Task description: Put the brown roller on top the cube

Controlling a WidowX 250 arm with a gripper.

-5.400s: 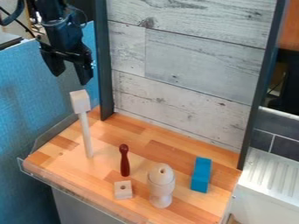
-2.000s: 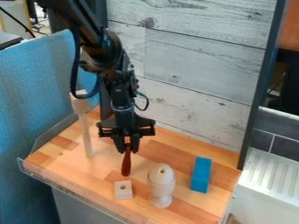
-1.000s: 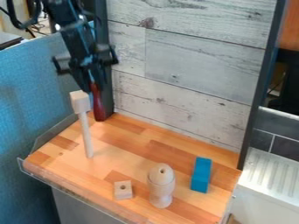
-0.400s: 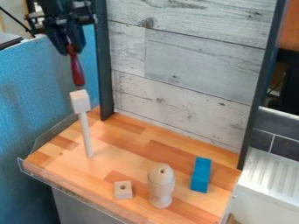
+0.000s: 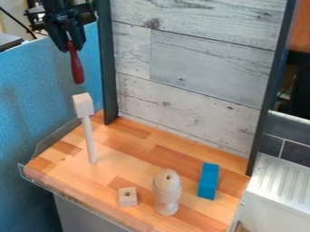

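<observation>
While in the grasp of the gripper [image 5: 69,45], the brown roller [image 5: 77,70] slightly higher above the cube [image 5: 83,105].

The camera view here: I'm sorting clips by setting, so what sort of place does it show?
Probably a robotics lab or test corner: a black gripper holds a reddish-brown roller over a small wooden worktop, with a plank-patterned backboard behind it and a blue screen alongside.

A blue panel [image 5: 30,90] stands behind the gripper [image 5: 72,48], pale planks [image 5: 194,63] to its right, a wooden tabletop [image 5: 115,170] below, dark tiles [image 5: 269,138] at lower right.
</observation>
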